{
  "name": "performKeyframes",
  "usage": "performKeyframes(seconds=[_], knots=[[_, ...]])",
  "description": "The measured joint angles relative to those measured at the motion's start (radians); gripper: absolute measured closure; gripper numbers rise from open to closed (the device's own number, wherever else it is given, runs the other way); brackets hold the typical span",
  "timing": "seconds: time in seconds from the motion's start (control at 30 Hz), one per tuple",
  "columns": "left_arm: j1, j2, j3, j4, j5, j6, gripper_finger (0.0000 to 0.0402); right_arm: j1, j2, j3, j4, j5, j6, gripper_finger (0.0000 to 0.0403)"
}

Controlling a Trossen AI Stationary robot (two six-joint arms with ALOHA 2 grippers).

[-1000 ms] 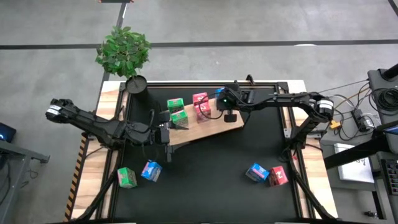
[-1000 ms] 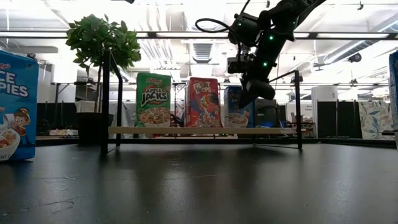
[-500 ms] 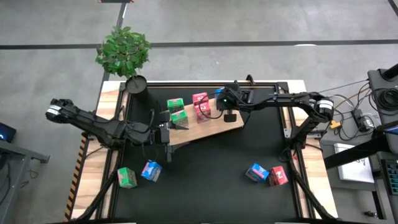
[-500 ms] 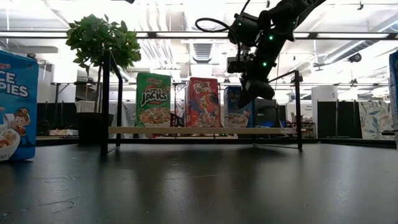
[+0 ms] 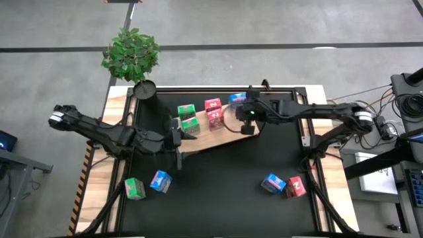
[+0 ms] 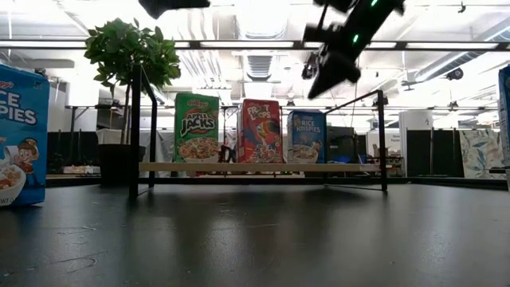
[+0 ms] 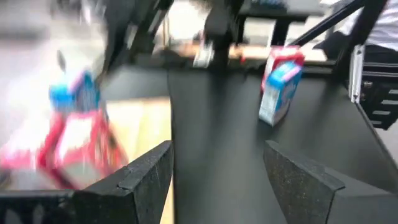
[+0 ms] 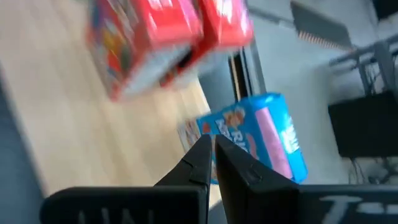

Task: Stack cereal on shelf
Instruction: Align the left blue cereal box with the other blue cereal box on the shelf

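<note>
Fingers on the right gripper are pressed together with nothing in them, hanging over the shelf's near-right end, just in front of the blue box standing at the back. Left gripper is spread wide and empty at the board's left end. My guess: the green/blue pair front-left is nearer the left arm, the blue/red pair front-right nearer the right. Open mat between, nothing blocking.

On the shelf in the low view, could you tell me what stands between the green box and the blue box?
In the low view, a pink-red box stands upright on the shelf, between the green box and the blue box.
</note>
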Motion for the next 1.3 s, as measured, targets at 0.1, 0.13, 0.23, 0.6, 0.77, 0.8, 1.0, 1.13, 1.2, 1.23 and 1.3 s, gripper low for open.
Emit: performKeyframes(seconds=[0.1, 0.13, 0.23, 0.6, 0.77, 0.8, 1.0, 1.13, 1.2, 1.23, 1.3], knots=[[0.000, 0.001, 0.064, -0.212, 0.001, -0.219, 0.0169, 0.065, -0.074, -0.027, 0.034, -0.001, 0.036, 0.0390], [0.000, 0.006, 0.086, -0.284, 0.001, -0.300, 0.0169, 0.086, -0.097, -0.038, 0.047, -0.002, 0.046, 0.0390], [-0.004, 0.033, 0.146, -0.488, 0.041, -0.534, 0.0169, 0.150, -0.157, -0.068, 0.098, -0.002, 0.056, 0.0390], [-0.147, 0.267, 0.351, -0.959, 0.308, -1.055, 0.0169, 0.313, -0.252, -0.207, 0.288, 0.001, 0.027, 0.0390], [-0.224, 0.382, 0.445, -1.138, 0.284, -1.138, 0.0166, 0.336, -0.251, -0.231, 0.312, 0.001, 0.015, 0.0390], [-0.235, 0.401, 0.453, -1.173, 0.275, -1.163, 0.0164, 0.338, -0.251, -0.233, 0.310, 0.001, 0.017, 0.0390], [-0.296, 0.447, 0.434, -1.211, 0.270, -1.267, 0.0155, 0.351, -0.251, -0.245, 0.308, 0.001, 0.019, 0.0390], [-0.327, 0.446, 0.404, -1.188, 0.261, -1.335, 0.0148, 0.358, -0.251, -0.245, 0.305, 0.001, 0.019, 0.0390], [-0.342, 0.444, 0.403, -1.183, 0.246, -1.354, 0.0145, 0.365, -0.251, -0.245, 0.305, 0.001, 0.019, 0.0390], [-0.349, 0.444, 0.402, -1.178, 0.239, -1.362, 0.0144, 0.370, -0.251, -0.245, 0.306, 0.001, 0.019, 0.0390], [-0.360, 0.444, 0.400, -1.172, 0.223, -1.377, 0.0141, 0.382, -0.251, -0.245, 0.305, 0.000, 0.019, 0.0390]])
